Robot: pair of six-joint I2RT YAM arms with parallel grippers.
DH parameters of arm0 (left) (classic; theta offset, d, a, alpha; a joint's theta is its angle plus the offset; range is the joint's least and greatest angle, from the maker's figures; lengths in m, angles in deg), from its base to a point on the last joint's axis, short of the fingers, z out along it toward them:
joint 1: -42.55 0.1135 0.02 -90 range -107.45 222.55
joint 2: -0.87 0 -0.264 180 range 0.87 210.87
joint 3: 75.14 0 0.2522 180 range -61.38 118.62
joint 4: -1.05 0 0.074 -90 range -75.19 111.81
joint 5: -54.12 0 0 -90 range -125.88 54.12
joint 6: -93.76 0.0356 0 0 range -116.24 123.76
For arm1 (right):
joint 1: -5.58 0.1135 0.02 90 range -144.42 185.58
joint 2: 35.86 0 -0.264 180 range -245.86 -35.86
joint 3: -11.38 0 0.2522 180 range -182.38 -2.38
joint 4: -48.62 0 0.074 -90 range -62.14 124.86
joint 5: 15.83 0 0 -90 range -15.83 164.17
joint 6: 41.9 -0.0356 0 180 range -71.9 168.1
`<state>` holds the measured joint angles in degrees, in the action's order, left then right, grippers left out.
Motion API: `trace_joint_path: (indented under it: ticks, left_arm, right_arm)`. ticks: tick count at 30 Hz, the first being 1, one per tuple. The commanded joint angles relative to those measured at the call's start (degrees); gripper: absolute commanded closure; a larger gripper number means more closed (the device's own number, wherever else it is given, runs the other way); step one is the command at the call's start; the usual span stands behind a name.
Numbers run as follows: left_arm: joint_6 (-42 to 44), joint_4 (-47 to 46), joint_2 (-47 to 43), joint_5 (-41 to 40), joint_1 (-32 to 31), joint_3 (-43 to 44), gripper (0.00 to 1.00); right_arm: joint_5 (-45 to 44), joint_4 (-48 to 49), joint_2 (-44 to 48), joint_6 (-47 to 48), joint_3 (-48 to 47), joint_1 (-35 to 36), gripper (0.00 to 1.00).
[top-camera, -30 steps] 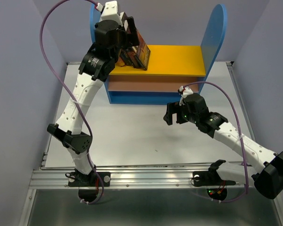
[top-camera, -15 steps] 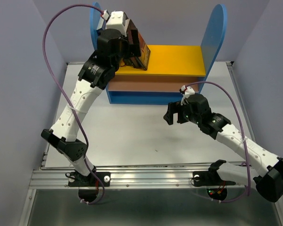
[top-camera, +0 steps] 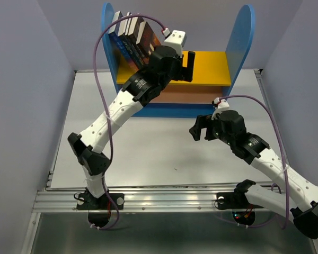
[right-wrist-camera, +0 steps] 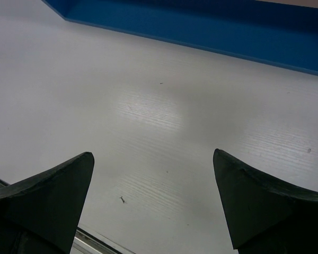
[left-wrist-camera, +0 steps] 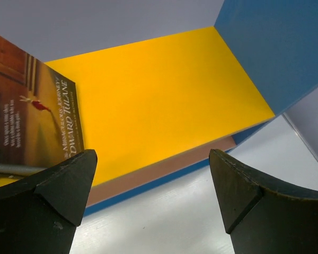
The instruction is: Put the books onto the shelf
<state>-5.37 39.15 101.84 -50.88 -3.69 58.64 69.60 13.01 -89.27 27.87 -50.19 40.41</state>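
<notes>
both end effectors apart and empty; books up on the shelf's yellow board, left end.

left end effector (left-wrist-camera: 152, 182) has its fingers spread wide with nothing between them, and hangs over the yellow upper board (left-wrist-camera: 164, 100) of the shelf (top-camera: 243, 37), just right of the books (top-camera: 131, 38). nearest book (left-wrist-camera: 32, 116) shows its brown cover right by my left finger in the wrist view; can't tell if they touch. the books stand in a row on that board, tilted against the left blue side panel (top-camera: 107, 21). right end effector (right-wrist-camera: 153, 177) is also spread wide and empty, well above the bare tabletop (right-wrist-camera: 148, 106), in front of the shelf's blue base (right-wrist-camera: 228, 32) and apart from it.
</notes>
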Motion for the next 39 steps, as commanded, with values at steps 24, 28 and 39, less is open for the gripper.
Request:
trace_joint_path:
  ticks: [24,28,39]
  left_arm:
    - [-1.6,7.2,16.5,-13.3,5.6,12.5,0.93]
    - [-1.8,7.6,16.4,-13.2,7.3,12.0,0.93]
    - [-0.7,8.5,16.1,-14.3,8.9,11.9,0.94]
  right_arm:
    - [-7.9,-1.5,0.6,-1.0,0.3,-0.4,0.0]
    - [-8.2,-1.5,0.2,-1.0,0.0,-0.4,0.0]
    - [-8.1,-1.4,-1.3,-1.7,-0.7,-0.4,0.0]
